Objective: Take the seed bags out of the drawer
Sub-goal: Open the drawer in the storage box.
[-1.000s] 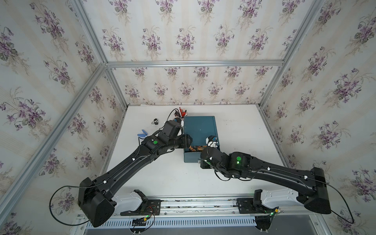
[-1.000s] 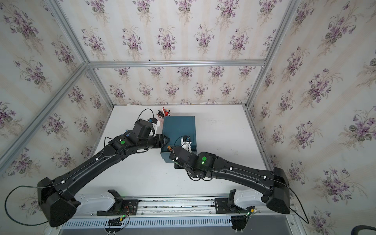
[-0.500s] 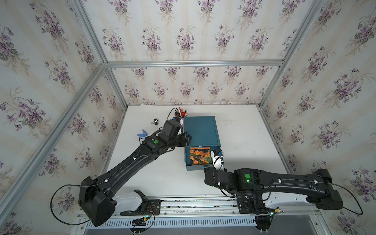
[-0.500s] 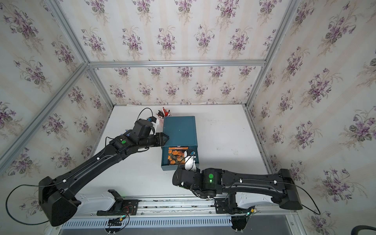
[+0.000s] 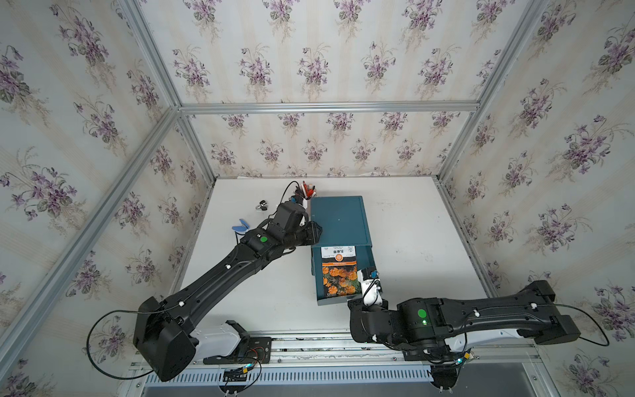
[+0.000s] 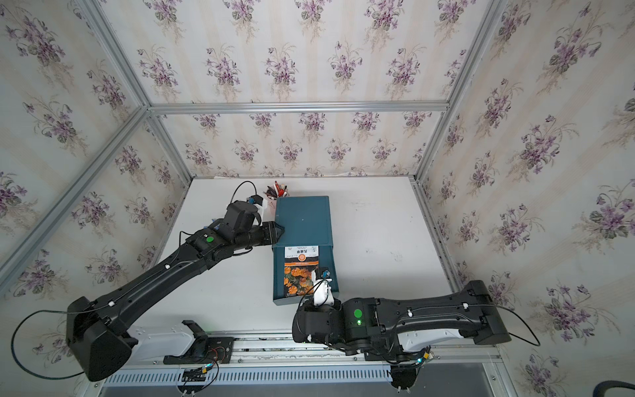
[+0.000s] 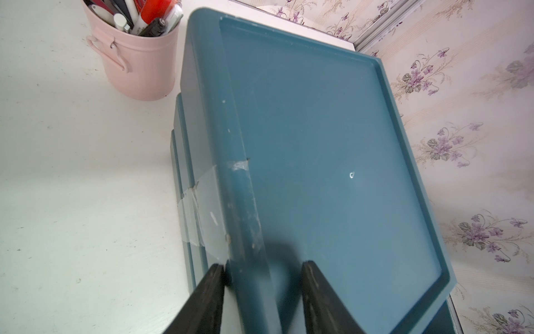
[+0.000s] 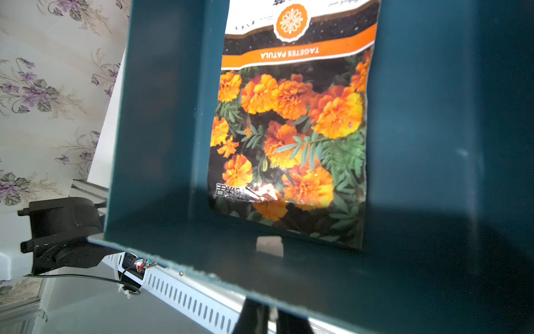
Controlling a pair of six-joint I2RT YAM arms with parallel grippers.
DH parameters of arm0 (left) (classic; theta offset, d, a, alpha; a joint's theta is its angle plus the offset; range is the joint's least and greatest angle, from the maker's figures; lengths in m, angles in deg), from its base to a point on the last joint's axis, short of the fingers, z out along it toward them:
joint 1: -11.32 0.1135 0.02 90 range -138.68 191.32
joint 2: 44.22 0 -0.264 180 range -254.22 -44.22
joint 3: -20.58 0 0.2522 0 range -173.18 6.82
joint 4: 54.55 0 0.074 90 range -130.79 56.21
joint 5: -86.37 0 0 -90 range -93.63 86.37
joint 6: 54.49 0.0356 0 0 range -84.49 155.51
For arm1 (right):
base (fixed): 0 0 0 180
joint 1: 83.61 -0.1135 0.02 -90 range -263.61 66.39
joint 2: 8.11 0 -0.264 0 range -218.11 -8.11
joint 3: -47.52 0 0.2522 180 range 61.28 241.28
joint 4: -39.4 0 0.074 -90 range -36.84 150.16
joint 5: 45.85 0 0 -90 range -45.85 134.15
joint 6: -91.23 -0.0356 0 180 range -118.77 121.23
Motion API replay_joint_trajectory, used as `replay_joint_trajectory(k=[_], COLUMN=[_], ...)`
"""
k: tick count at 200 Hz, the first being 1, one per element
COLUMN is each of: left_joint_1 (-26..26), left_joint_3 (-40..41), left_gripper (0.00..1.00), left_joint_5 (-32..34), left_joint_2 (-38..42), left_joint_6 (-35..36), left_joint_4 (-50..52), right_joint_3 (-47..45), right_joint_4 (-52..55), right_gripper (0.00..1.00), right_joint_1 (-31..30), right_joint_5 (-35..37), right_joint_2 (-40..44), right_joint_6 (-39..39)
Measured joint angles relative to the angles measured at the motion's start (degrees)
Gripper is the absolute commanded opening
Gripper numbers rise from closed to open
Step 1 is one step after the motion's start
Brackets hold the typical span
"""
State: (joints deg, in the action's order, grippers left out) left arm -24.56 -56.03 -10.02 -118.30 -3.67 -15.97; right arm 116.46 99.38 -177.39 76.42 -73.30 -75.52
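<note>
Drawer (image 5: 335,301) farther out, bag (image 5: 338,275) (marigolds) past right gripper (image 8: 271,313)

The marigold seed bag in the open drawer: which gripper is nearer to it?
Right. The right gripper sits at the front wall of the drawer, just past the seed bag. The left gripper straddles the cabinet rim, farther away.

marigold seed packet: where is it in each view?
Top view: marigold seed packet lies in the open drawer.
Top view: same spot.
Left wrist: not in it.
Right wrist: centre, on the drawer floor.
Shared landmark: teal drawer unit.
</note>
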Motion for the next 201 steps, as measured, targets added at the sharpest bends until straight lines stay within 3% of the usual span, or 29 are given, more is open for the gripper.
replay_joint_trajectory(k=[16,41,97,166,201], left_joint_1=[0.17,0.22,0.24,0.28,0.28], left_joint_3=[0.13,0.28,1.40,2.21,2.91], left_gripper=[0.46,0.46,0.45,0.44,0.44], left_joint_5=[-0.02,0.00,-0.07,-0.52,-0.57], left_joint_2=[0.11,0.24,0.79,0.98,1.38], left_joint_6=[0.00,0.00,-0.20,-0.57,-0.61], left_joint_4=[-0.17,-0.22,-1.60,-2.97,-3.58], right_joint_3=[0.52,1.22,4.63,7.52,4.24], right_joint_4=[0.35,0.70,0.15,0.76,-1.29], right_gripper=[0.04,0.01,0.01,0.00,0.00], right_joint_1=[-0.02,-0.07,-0.09,3.56,3.93], right_joint_5=[-0.15,-0.07,-0.17,2.75,1.86], right_joint_2=[0.04,-0.15,-6.34,-5.05,-5.84], right_joint_6=[0.09,0.81,3.41,4.81,4.98])
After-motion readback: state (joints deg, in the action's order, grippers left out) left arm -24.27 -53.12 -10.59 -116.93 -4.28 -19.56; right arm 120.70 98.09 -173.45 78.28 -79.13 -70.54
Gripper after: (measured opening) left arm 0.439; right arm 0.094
